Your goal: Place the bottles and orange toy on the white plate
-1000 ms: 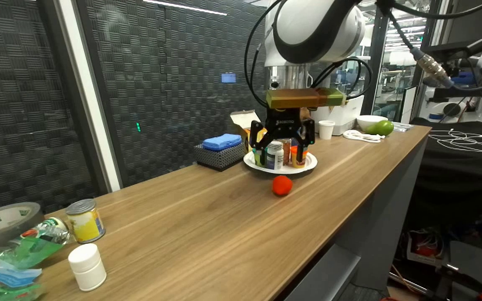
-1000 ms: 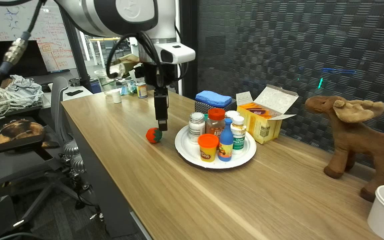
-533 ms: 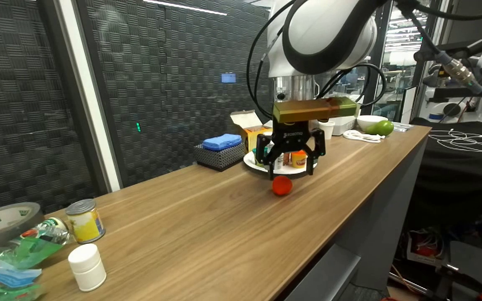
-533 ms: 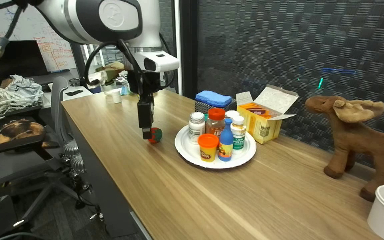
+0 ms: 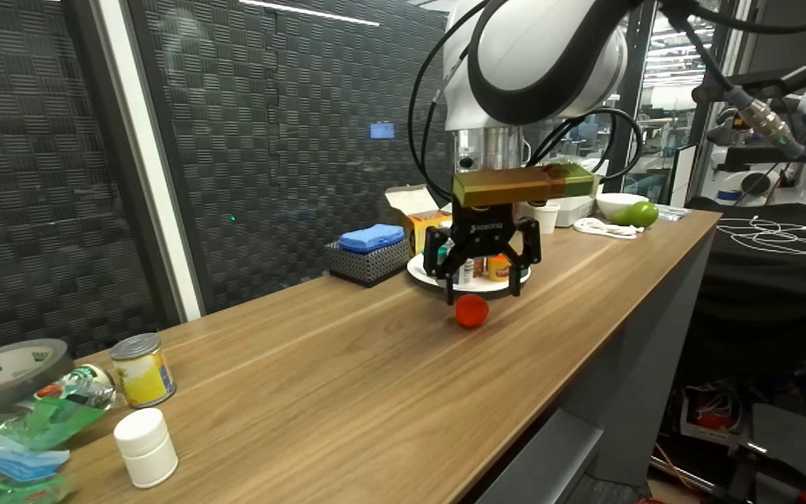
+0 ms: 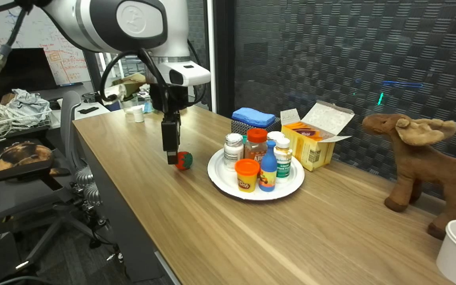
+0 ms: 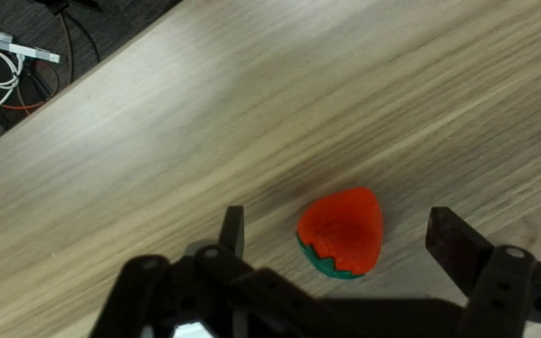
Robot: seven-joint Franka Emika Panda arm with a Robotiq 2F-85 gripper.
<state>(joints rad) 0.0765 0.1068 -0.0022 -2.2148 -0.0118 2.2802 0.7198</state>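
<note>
The orange toy [image 7: 345, 230], red-orange with a green leafy end like a strawberry, lies on the wooden table beside the white plate. Open jaws of my gripper [image 7: 337, 210] stand one on each side of it in the wrist view, with a gap at both sides. In both exterior views the gripper [image 5: 482, 296] is low over the toy [image 5: 471, 310], and a finger hides part of the toy [image 6: 184, 160] from one side. Several bottles stand upright on the white plate [image 6: 221, 179], among them a blue bottle [image 6: 268, 170] and a white bottle [image 6: 233, 152].
Also on the plate are a yellow tub with an orange lid [image 6: 247, 176] and a red-capped jar [image 6: 256, 148]. Behind it stand a blue sponge [image 6: 253, 116] on a dark box and an opened yellow box [image 6: 311, 152]. A white jar [image 5: 146, 448] and yellow can [image 5: 143, 369] stand farther off.
My gripper has come down and moved away from the plate to the toy, shifting only slightly in the last half second. Its jaws stayed open. Toy, plate and bottles have not moved.
</note>
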